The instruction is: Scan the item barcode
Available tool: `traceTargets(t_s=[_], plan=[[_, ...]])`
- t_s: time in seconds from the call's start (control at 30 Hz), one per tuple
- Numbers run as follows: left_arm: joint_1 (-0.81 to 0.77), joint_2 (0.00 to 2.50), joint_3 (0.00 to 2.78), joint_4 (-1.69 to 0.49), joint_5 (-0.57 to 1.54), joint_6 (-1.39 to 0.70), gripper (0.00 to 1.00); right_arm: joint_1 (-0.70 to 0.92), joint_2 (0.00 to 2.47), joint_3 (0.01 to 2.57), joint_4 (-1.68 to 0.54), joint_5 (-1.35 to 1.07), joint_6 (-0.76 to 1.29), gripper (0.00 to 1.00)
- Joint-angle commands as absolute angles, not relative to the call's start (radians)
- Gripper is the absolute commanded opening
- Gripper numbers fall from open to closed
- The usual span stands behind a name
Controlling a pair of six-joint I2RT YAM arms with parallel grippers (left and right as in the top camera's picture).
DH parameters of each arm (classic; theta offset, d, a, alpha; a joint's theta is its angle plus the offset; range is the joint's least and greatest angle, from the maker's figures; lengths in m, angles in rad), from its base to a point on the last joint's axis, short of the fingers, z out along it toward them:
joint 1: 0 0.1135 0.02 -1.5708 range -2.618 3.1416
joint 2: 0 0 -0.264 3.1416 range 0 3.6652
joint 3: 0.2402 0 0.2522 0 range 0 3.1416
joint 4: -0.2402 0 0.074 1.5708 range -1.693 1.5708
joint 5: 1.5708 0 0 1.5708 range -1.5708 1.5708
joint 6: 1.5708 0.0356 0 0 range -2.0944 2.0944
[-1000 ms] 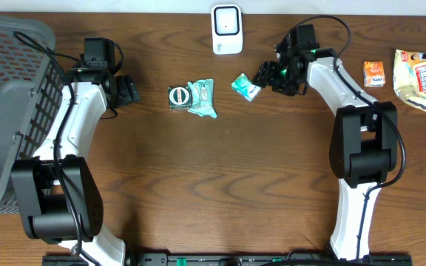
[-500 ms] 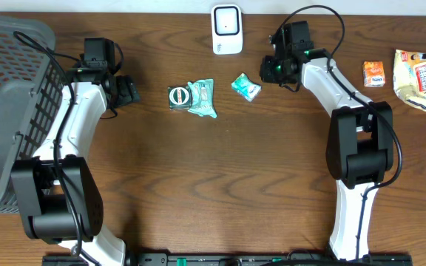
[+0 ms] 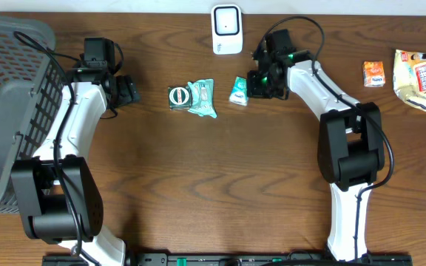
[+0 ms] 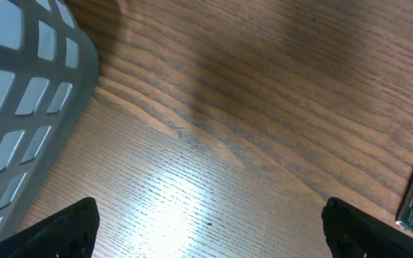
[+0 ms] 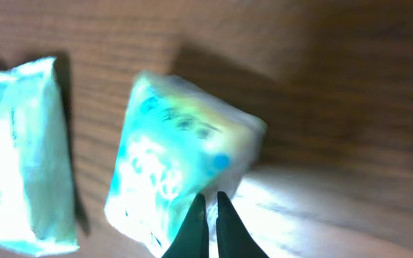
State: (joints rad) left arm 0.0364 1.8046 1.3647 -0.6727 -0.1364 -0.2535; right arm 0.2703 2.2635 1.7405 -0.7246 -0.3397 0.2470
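Teal pkt [image 3: 237, 90] shoved left; R jaws touching.

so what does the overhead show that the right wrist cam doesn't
Only overhead: the white scanner, grey basket, orange packet, snack bag and the open left hand. Only right wrist: the right hand pinched shut on the edge of the small teal packet. Both: that packet and the teal wrapper beside it.

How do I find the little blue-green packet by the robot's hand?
Look for the white scanner at the table's far edge. Just below it, slightly right, lies the small packet, at the right gripper. Its bigger blue-green neighbour lies further left, beside a small square dark-green pack.
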Motion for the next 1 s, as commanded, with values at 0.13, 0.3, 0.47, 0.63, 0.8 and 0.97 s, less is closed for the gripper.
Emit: traceTargets(t_s=[0.13, 0.3, 0.47, 0.63, 0.8, 0.97], plan=[[0.036, 1.805, 1.359, -0.672, -0.142, -0.240, 0.98, 0.253, 2.180, 1.752, -0.831, -0.374, 0.223, 0.02], [0.036, 1.805, 1.359, -0.672, -0.142, -0.240, 0.98, 0.247, 2.144, 1.752, -0.818, -0.367, 0.266, 0.11], [0.036, 1.805, 1.359, -0.673, -0.142, -0.240, 0.98, 0.250, 2.155, 1.752, -0.800, -0.344, 0.364, 0.37], [0.036, 1.805, 1.359, -0.672, -0.142, -0.240, 0.98, 0.289, 2.199, 1.752, -0.758, -0.248, 0.500, 0.51], [0.036, 1.805, 1.359, -0.673, -0.142, -0.240, 0.98, 0.300, 2.248, 1.752, -0.709, -0.242, 0.551, 0.51], [0.036, 1.805, 1.359, -0.673, -0.142, -0.240, 0.97, 0.302, 2.292, 1.752, -0.692, -0.239, 0.561, 0.51]])
